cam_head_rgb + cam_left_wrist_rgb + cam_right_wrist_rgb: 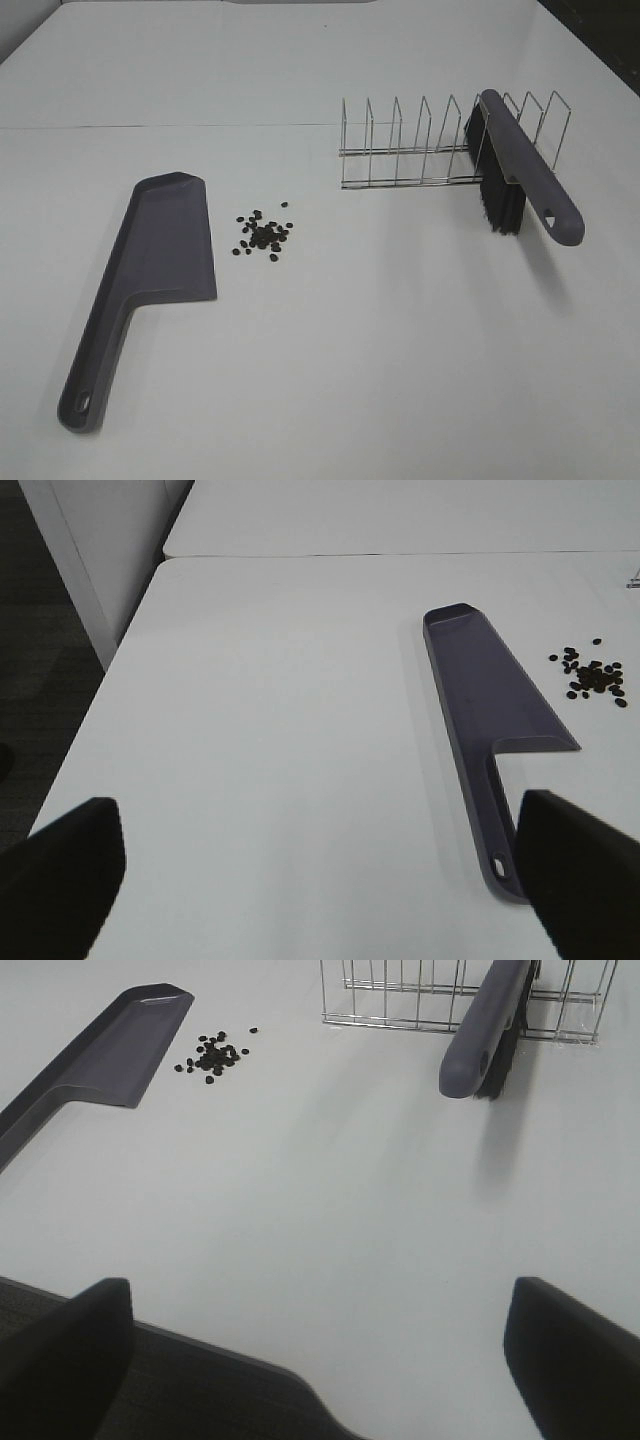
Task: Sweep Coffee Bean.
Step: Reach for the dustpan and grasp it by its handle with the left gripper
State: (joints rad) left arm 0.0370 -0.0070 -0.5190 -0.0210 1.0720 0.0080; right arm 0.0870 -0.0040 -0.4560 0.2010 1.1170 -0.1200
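- Lying in one small loose heap on the white table top, the tiny dark brown oval coffee beans were near the middle of the exterior view, with a few scattered just around the heap.
- Just beside them, on the left of that view, the long grey plastic dustpan lay flat. Its long axis ran from the handle end near the robot to the wide blade farther away. The straight long edge of the blade faced the beans without touching them.
- On the other side, well apart from the beans, the grey-handled brush with black bristles leaned in the thin silver wire rack, its handle end toward the robot's side.
- The beans were therefore between the two tools, and I judged that a sweep had to go from the brush side toward the dustpan edge.
- The left gripper was spread wide and held nothing. The dustpan handle was just in front of it, so this arm seemed the nearer one to the dustpan.
- The right gripper was also wide apart and empty, back at the table's near edge. The brush lay on its side of the table, so this arm seemed the one to fetch it.
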